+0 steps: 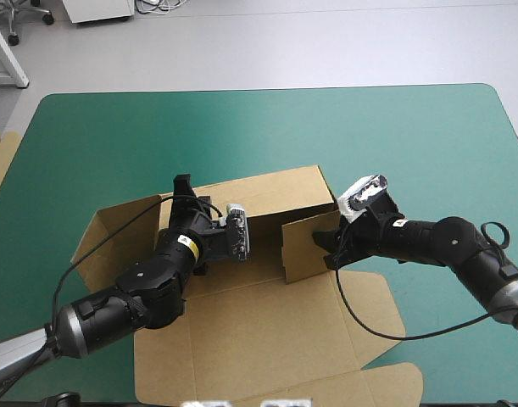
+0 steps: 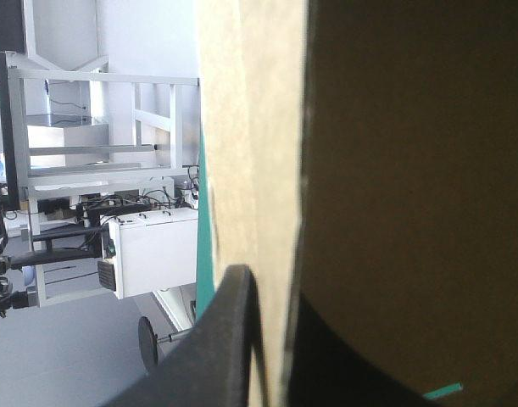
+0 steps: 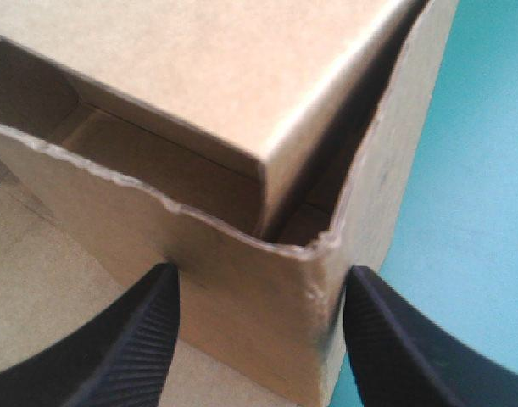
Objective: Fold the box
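The half-raised box (image 1: 267, 326) sits in the counter's (image 1: 411, 136) middle, long wall (image 1: 275, 191) running left to right: the left hand (image 2: 280, 326) pinches board at its left end, while the right hand (image 3: 261, 275), spread wide and holding nothing, straddles the upright right-end flap's (image 1: 305, 248) corner directly ahead.

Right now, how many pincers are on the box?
2. The left pincer is shut on a raised wall of the box; the right pincer, open, straddles a corner on its right side.
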